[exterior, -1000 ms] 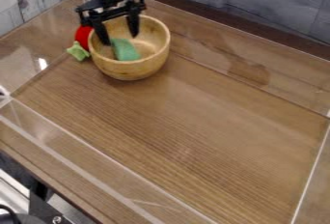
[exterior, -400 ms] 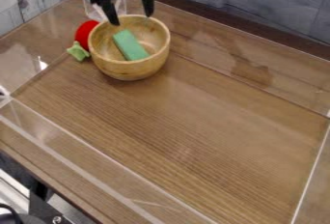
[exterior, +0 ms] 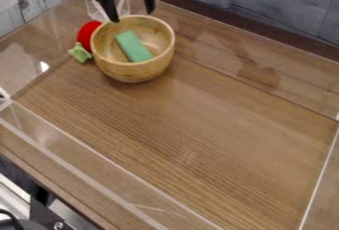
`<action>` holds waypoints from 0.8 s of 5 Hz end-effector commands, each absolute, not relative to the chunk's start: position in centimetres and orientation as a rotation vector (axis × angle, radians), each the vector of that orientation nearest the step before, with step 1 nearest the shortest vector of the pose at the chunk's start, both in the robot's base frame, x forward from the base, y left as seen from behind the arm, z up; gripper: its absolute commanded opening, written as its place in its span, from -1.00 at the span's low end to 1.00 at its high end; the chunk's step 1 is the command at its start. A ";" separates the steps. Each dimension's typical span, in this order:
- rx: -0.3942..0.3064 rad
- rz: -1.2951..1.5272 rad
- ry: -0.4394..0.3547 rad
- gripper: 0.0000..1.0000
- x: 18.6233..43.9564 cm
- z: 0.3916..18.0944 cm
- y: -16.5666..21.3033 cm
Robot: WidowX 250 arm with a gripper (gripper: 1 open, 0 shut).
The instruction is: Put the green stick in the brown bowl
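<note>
And there lies the green stick (exterior: 131, 46), down inside the brown bowl (exterior: 115, 69), tilted across the pale interior with its upper end toward the far rim! Over the bowl's far side hangs the gripper (exterior: 123, 0), its jaws spread wide, pinching nothing, the stick lying apart from it. Just beside the bowl, on its left side in the view, sits the red round object (exterior: 87, 34), with a small green part (exterior: 81, 52) showing below it. All of this plays out at the far left of the wooden table (exterior: 199, 125), while black cables (exterior: 34, 204) trail in the near left corner.
</note>
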State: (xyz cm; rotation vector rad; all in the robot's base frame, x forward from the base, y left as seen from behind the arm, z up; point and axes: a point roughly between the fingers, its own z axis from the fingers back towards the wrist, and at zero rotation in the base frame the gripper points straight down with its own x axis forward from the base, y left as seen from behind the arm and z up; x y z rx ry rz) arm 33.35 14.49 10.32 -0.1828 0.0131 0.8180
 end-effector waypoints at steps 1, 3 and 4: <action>-0.170 0.771 -0.088 1.00 33.7 14.0 16.4; -0.139 0.708 -0.072 -1.00 34.1 12.5 17.2; -0.131 0.683 -0.066 -1.00 34.1 12.2 16.2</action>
